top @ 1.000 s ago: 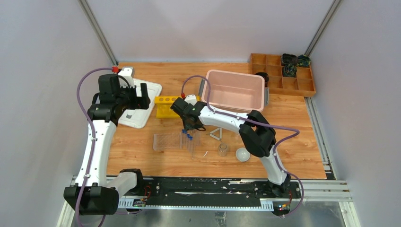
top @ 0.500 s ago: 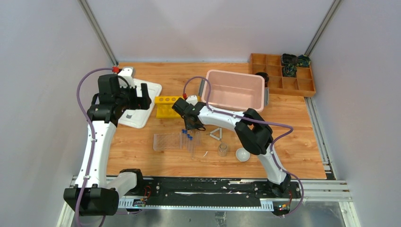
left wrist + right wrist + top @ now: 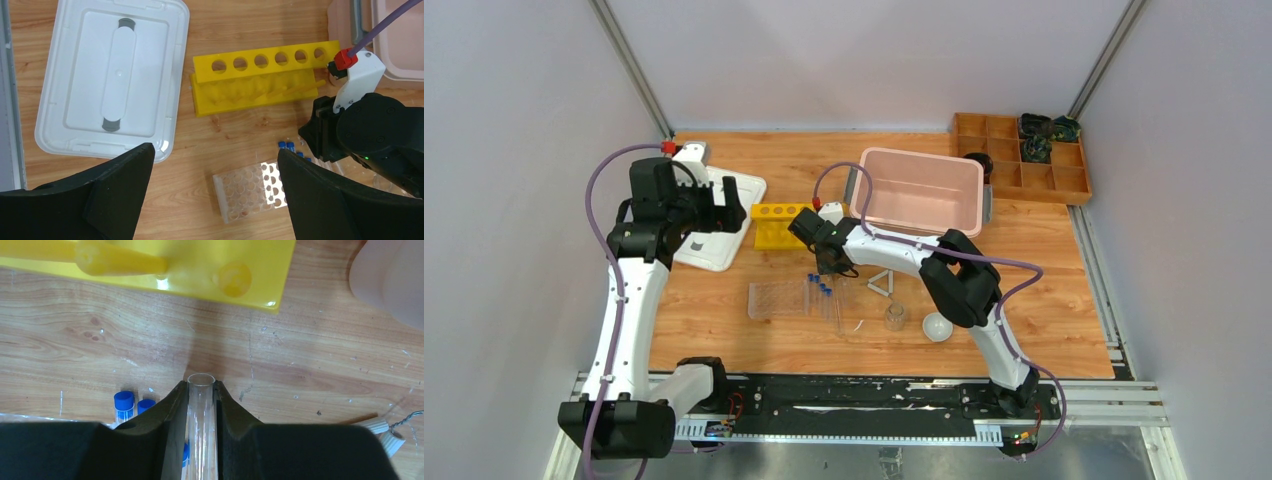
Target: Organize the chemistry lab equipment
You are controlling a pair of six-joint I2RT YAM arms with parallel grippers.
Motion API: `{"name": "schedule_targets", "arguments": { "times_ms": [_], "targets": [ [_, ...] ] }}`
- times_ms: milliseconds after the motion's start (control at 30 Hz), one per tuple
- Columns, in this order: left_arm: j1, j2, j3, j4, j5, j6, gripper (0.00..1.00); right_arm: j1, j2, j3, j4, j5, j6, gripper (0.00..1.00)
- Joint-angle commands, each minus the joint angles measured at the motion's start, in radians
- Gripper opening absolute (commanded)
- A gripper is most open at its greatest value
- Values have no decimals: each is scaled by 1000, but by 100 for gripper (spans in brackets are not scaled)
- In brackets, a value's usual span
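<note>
My right gripper (image 3: 201,387) is shut on a long clear glass tube (image 3: 201,415) with an open mouth, held low over the wood beside the yellow rack (image 3: 200,265). Small blue-capped tubes (image 3: 124,402) lie just left of its fingers. In the top view the right gripper (image 3: 829,266) sits between the yellow rack (image 3: 774,222) and the clear plastic tube rack (image 3: 776,299). The white triangle (image 3: 881,283), a small glass cup (image 3: 894,317) and the white round dish (image 3: 937,327) lie to the right. My left gripper (image 3: 215,155) hangs open high above the white lid.
The pink tub (image 3: 921,190) stands behind the right arm, its white grey-handled lid (image 3: 719,215) lying flat at the left under the left arm. A brown wooden compartment tray (image 3: 1024,160) sits at the back right corner.
The right jaws have closed in on the glass tube. The right arm has lowered slightly toward the table. The left arm has stayed still.
</note>
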Motion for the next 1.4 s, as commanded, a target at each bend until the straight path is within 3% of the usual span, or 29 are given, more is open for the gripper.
{"name": "schedule_targets", "arguments": {
  "times_ms": [0, 167, 567, 1000, 1367],
  "targets": [
    [6, -33, 13, -5, 31, -10, 100, -3, 0, -14, 0, 19, 22, 15],
    [6, -40, 21, -18, 49, -11, 100, -2, -29, -12, 2, 7, 37, 0],
    [5, -90, 37, -67, 197, 14, 100, 9, -214, 109, 15, 8, 41, 0],
    [3, -146, -4, -88, 597, 35, 100, 37, -325, 217, 208, 94, -53, 0],
    [-27, -85, -49, -88, 752, 27, 82, 99, -384, 205, 363, 94, -95, 0]
  ]
}}
